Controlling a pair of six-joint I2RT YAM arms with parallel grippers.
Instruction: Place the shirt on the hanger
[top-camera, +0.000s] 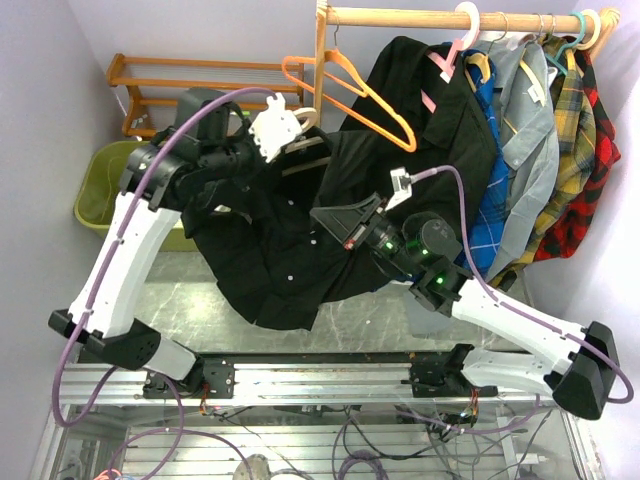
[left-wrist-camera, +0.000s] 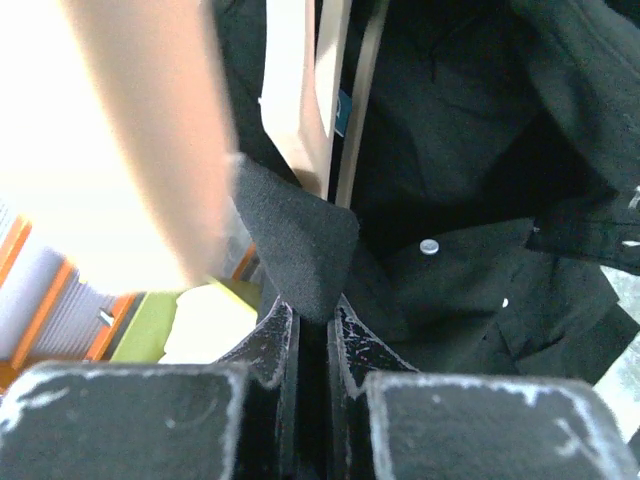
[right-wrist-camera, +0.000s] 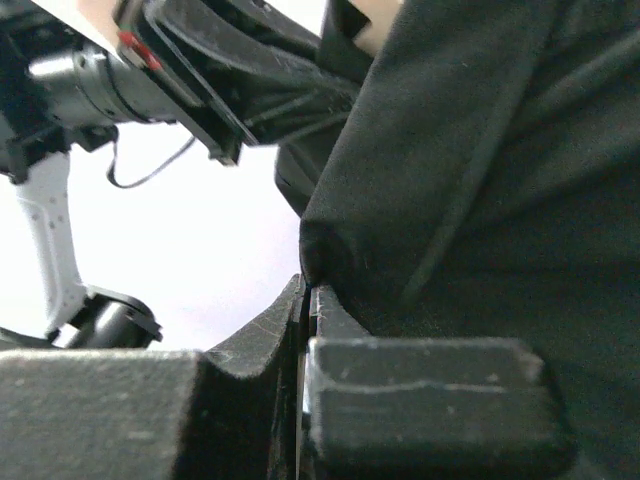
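Between the two arms: the shirt (top-camera: 280, 250) hangs bunched in mid-air above the table (top-camera: 190, 310), its lower part drooping towards the near edge.
Left gripper (top-camera: 300, 150): raised at the shirt's upper left. In the wrist view its jaws are clenched on a dark wedge of the shirt's fabric (left-wrist-camera: 300, 245).
Right gripper (top-camera: 325, 212): at the shirt's right side. In the wrist view its fingers (right-wrist-camera: 420, 400) are pressed together on a fold of the cloth (right-wrist-camera: 330, 255).
Hanger (left-wrist-camera: 140, 160): pale peach, blurred, close beside the left gripper. Narrower cream strips run upward against the black fabric. Whether any part sits inside the shirt cannot be told.
Buttons: several small pale buttons show on the front panel.
Rail (top-camera: 450, 17): wooden, at upper right, carrying orange hangers (top-camera: 360, 95), a pink hanger (top-camera: 450, 50) with a second black shirt (top-camera: 440, 110), and a blue plaid shirt (top-camera: 490, 160).
Green bin (top-camera: 105, 185): at far left, behind the left arm.
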